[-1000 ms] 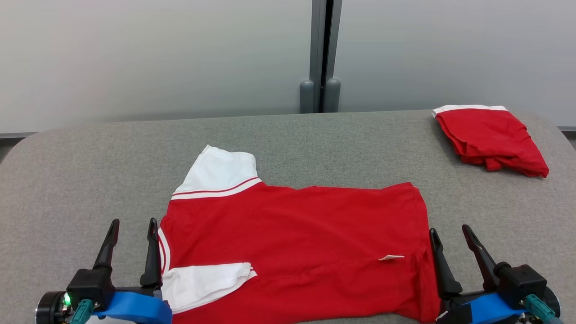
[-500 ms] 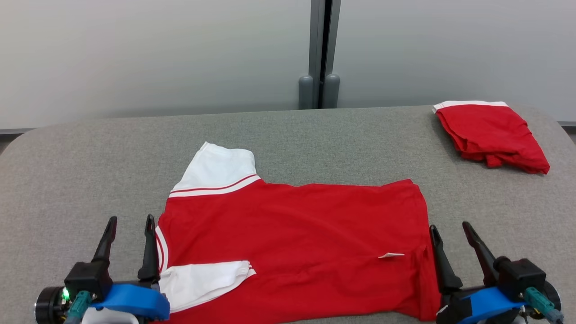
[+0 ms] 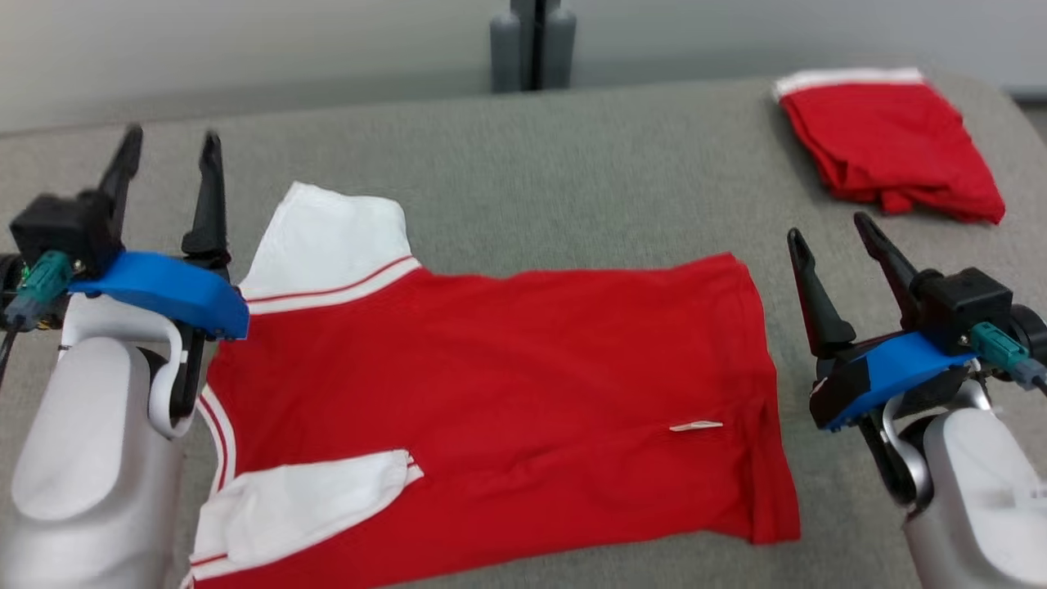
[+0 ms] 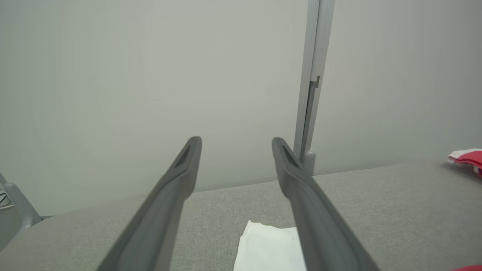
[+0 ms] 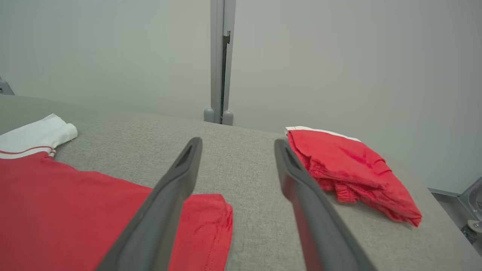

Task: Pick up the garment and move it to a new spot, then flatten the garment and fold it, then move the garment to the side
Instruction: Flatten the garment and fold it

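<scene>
The garment (image 3: 491, 384) is a red shirt with white sleeves, spread flat on the grey table (image 3: 572, 180). One white sleeve (image 3: 335, 233) points to the far side and the other (image 3: 303, 507) lies folded over the near left corner. My left gripper (image 3: 170, 137) hovers open just left of the far sleeve, holding nothing. To the right of the shirt's hem my right gripper (image 3: 828, 227) stands open and empty as well. The left wrist view has the open left gripper (image 4: 236, 140) above the white sleeve (image 4: 269, 246). The right wrist view has the open right gripper (image 5: 238, 140) beside the shirt's hem (image 5: 203, 222).
A second red garment (image 3: 887, 147) with a white band lies folded at the table's back right corner, also as the folded red garment (image 5: 350, 165) in the right wrist view. A grey post (image 3: 533, 41) stands behind the table against a pale wall.
The head camera has tilted down, so the whole picture shifted. Both arms have come forward along the shirt's sides, and their pale forearms now show. The shirt lies as before.
</scene>
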